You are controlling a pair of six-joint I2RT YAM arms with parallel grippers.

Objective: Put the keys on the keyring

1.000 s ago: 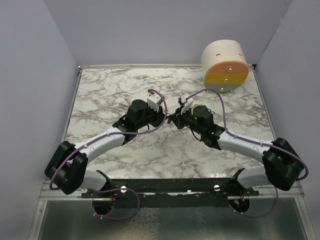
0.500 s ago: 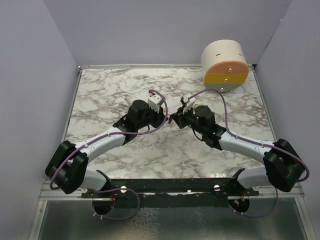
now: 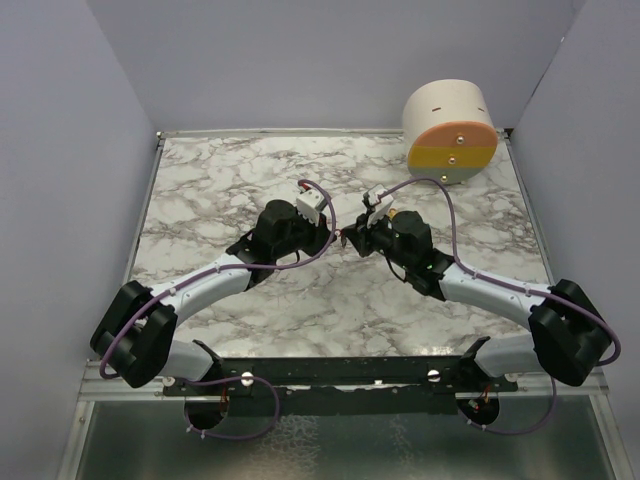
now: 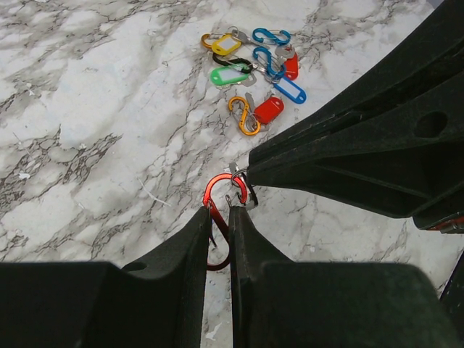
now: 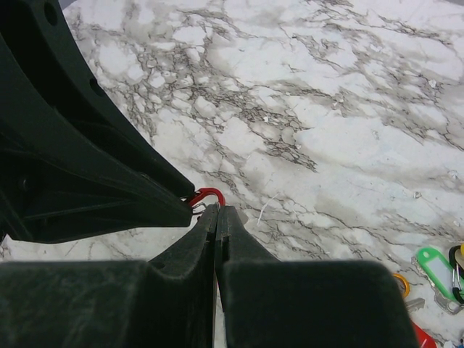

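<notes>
My left gripper (image 4: pixel 219 210) is shut on a red oval loop (image 4: pixel 214 190) of the keyring and holds it well above the marble. My right gripper (image 4: pixel 251 169) comes in from the right, shut, with its tip against the top of that loop; a small dark metal ring (image 4: pixel 247 191) shows at its tip. In the right wrist view my right gripper (image 5: pixel 216 210) meets the red loop (image 5: pixel 208 193) beside the left gripper (image 5: pixel 185 209). Yellow (image 4: pixel 226 45), green (image 4: pixel 229 75), blue (image 4: pixel 290 90) and red (image 4: pixel 269 110) keys lie in a pile with orange (image 4: pixel 245 116) and blue (image 4: pixel 271 35) loops. From above, both grippers (image 3: pixel 330 237) (image 3: pixel 348 236) almost touch tip to tip.
A cream drum (image 3: pixel 450 125) with an orange and yellow face stands at the back right corner. Grey walls close the table (image 3: pixel 220 175) on the left, back and right. A green key (image 5: pixel 435 265) shows at the right wrist view's lower right edge.
My right gripper has edged a little right, away from the left gripper's tip. The left arm has held still with the red loop.
</notes>
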